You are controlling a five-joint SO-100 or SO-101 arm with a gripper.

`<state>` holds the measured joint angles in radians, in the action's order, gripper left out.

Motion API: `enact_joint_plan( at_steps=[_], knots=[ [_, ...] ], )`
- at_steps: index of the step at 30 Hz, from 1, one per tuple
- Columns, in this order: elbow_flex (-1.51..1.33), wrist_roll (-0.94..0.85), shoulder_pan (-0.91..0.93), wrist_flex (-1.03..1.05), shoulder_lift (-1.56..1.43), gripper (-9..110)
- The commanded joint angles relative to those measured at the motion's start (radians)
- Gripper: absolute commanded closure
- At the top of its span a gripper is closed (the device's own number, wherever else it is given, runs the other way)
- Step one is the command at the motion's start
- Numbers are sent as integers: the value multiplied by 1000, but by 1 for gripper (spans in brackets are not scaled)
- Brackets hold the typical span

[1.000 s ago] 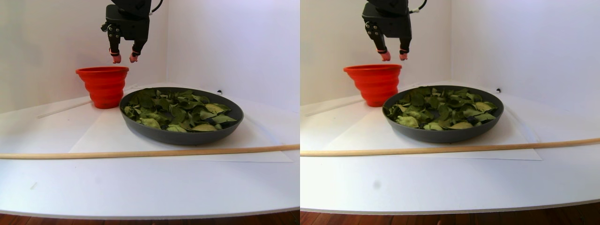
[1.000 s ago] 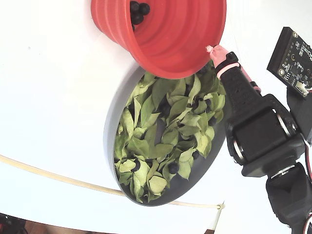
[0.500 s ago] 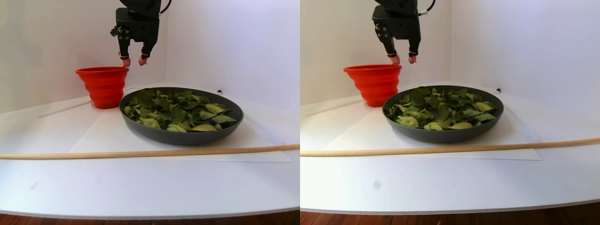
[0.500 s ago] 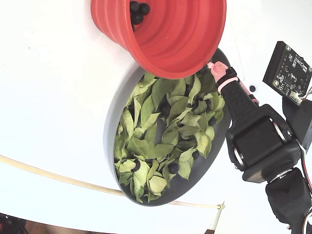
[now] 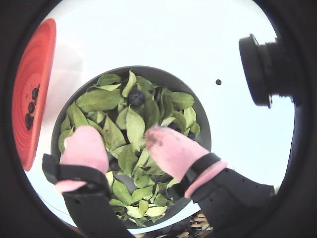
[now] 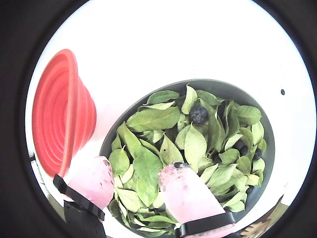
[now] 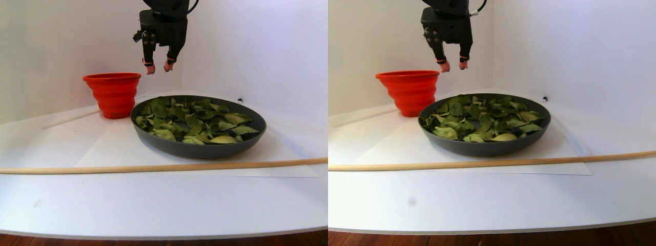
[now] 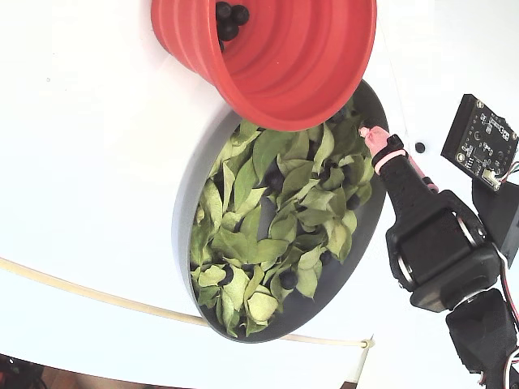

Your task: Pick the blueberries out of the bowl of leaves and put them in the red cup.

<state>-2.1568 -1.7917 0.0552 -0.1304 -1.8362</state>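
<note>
The gripper [image 7: 158,67] hangs at the top of the stereo pair view, above the bowl's [image 7: 200,148] far rim, its pink-tipped fingers [image 5: 173,148] parted with nothing between them. The bowl sits mid-frame, full of leaves [image 6: 153,119], with blueberries [image 6: 199,114] showing among them (others already lie in the cup [image 5: 32,94], at the left edge of a wrist view).

no readable text, circuit board [image 8: 486,141] markings perhaps too small

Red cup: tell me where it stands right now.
In the stereo pair view the red cup stands on the white table, just left of the leaf-filled bowl, near the back wall.
</note>
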Motion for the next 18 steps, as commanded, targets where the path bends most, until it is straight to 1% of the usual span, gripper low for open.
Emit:
enact_joint_plan(
  at_steps=[1, 18],
  knots=[
    [21, -6, 20, -2, -52, 84],
    [51, -29, 95, -55, 69, 84]
  ],
)
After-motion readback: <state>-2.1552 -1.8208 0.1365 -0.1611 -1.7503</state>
